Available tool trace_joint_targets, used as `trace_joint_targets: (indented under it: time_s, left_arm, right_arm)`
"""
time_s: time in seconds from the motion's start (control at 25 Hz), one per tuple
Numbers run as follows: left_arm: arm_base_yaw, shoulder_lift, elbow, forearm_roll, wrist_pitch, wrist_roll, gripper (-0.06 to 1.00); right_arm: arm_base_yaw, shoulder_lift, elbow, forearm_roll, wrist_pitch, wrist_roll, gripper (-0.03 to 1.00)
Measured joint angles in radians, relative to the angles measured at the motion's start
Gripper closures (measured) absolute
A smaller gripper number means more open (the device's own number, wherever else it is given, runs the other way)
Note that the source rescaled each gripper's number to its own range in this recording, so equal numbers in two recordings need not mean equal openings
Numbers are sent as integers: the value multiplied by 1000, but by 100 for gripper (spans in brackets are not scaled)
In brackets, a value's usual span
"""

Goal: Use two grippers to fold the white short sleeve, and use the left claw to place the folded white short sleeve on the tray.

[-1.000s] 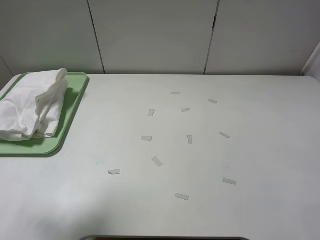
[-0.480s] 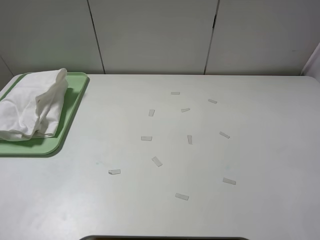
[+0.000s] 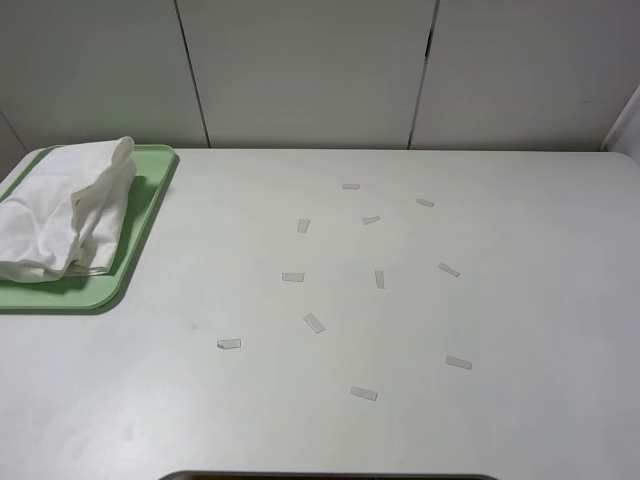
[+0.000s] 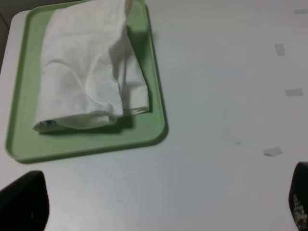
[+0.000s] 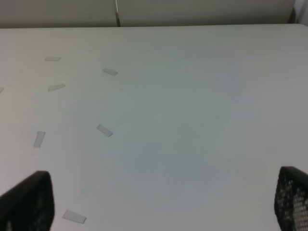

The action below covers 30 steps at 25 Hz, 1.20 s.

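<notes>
The white short sleeve (image 3: 65,215) lies folded and bunched on the pale-green tray (image 3: 148,190) at the table's far left. No arm shows in the high view. In the left wrist view the same white short sleeve (image 4: 86,72) rests on the tray (image 4: 155,96), with a bit of blue print at its near edge. My left gripper (image 4: 163,204) hovers over bare table in front of the tray, open and holding nothing. Over the right half of the table, my right gripper (image 5: 159,202) is open too, with only tabletop between its fingers (image 5: 26,202).
Several small paper scraps (image 3: 314,322) lie scattered over the middle and right of the white table; some show as scraps (image 4: 272,151) in the left wrist view and scraps (image 5: 104,130) in the right. A panelled wall (image 3: 310,70) runs behind the table.
A faint shadow over the table's front left has faded away. The shirt, tray and scraps have not moved.
</notes>
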Motion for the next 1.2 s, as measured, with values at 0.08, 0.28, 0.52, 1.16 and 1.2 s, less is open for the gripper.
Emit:
trace_joint_targets:
  time_s: [0.08,0.28,0.52,1.16,1.2]
  left_arm:
    - [0,-25,21,-9,0,7,-5]
    - [0,-108,112,-24,0,-11,-5]
    - [0,-204,224,-57,-3,-24,-5]
    - [-59,-224,334,27,-110,-48,-5]
    - [-59,-224,334,27,-110,-48,-5]
  right_arm:
    - [0,0,0,0,0,0,-3]
    - [0,0,0,0,0,0,-3]
    - [0,0,0,0,0,0,-3]
    - [0,0,0,5,0,0,-3]
    - [0,0,0,5,0,0,-3]
